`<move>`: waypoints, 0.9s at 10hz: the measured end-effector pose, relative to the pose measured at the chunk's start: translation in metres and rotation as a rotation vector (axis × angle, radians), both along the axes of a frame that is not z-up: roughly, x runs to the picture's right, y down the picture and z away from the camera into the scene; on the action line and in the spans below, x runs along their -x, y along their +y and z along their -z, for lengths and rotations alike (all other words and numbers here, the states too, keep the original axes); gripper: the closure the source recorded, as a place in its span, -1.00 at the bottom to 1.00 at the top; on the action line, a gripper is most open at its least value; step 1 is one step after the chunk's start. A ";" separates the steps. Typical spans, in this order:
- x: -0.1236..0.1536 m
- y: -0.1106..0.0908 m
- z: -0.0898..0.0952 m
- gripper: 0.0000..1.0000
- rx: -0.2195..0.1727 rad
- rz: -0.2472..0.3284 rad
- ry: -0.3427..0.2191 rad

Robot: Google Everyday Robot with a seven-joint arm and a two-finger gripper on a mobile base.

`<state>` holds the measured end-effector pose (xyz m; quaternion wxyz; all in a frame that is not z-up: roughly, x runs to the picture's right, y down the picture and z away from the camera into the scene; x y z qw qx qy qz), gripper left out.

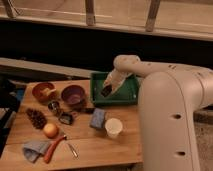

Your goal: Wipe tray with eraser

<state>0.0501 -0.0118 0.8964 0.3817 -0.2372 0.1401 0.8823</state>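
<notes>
A green rectangular tray [127, 95] with low walls lies at the back right of the wooden table. My gripper [106, 90] is over the tray's left part, shut on the small dark eraser [106, 92], which is held well above the tray floor. My white arm comes in from the right and hides the tray's right end.
Left of the tray stand a purple bowl [73, 95] and an orange bowl [43, 91]. A blue-grey sponge block [97, 118], a white cup [113, 127], a small black-framed square [65, 118], an orange fruit [50, 130], a dark cluster [36, 118], a grey cloth [33, 149] and a red-handled tool [52, 148] lie in front.
</notes>
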 end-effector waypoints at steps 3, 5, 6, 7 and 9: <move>-0.014 -0.029 -0.025 1.00 -0.051 -0.038 0.062; 0.000 -0.050 -0.032 1.00 -0.094 -0.053 0.044; 0.014 -0.055 -0.032 1.00 -0.106 -0.051 0.020; 0.032 -0.056 -0.030 1.00 -0.114 -0.046 -0.016; 0.055 -0.044 -0.013 1.00 -0.112 -0.030 -0.077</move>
